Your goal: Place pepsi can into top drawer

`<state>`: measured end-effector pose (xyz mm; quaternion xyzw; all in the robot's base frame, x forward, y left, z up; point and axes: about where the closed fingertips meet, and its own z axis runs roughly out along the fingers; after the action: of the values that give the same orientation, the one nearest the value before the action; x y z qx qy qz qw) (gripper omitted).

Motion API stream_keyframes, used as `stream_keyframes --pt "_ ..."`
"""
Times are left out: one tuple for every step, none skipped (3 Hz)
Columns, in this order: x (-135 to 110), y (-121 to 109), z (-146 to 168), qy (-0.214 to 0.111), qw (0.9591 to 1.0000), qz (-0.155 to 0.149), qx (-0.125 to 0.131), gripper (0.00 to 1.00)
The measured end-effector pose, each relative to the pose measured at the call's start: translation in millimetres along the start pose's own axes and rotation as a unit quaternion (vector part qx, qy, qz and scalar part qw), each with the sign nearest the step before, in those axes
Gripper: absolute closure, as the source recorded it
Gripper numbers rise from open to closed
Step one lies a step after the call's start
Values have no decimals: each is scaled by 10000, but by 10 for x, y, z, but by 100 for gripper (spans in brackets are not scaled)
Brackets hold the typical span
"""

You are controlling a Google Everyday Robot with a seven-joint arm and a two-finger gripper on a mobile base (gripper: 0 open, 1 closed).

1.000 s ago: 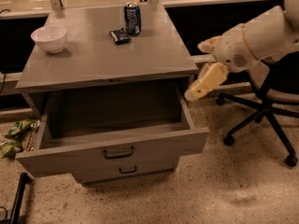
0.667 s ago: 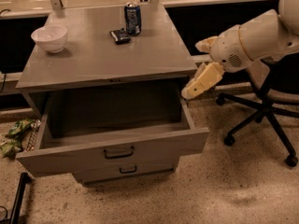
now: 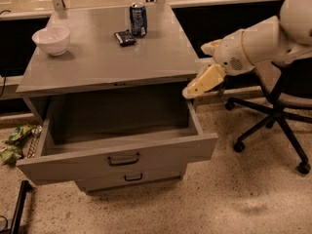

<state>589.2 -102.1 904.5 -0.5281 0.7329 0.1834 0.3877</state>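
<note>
The pepsi can (image 3: 138, 19) stands upright at the back of the grey cabinet top (image 3: 97, 62), dark blue with a silver rim. The top drawer (image 3: 117, 155) is pulled out wide and its inside shows nothing in it; its dark handle (image 3: 123, 159) is on the front panel. My gripper (image 3: 194, 89) hangs off the right side of the cabinet, at the top's right front corner and over the drawer's right rear corner. It holds nothing that I can see. The can is far to its upper left.
A flat dark snack packet (image 3: 125, 37) lies just left of the can. A white bowl (image 3: 51, 39) sits at the top's left. The lower drawer (image 3: 127, 178) is shut. A black office chair (image 3: 273, 111) stands right of the cabinet. Green wrappers (image 3: 14, 140) lie on the floor at left.
My gripper and arm have moved left and slightly up, closer to the cabinet's right front corner. The can, packet, bowl and drawer have not moved.
</note>
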Motion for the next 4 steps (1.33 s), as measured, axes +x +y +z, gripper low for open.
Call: stream_keyframes --pt "-86 -442 350 -511 9982 233 200 0" --pt "-274 -844 630 -1026 9937 307 333 0" --pt "-538 -1262 893 -1624 9852 368 416 0" --pt "-537 -1255 899 -1620 9853 368 408 0"
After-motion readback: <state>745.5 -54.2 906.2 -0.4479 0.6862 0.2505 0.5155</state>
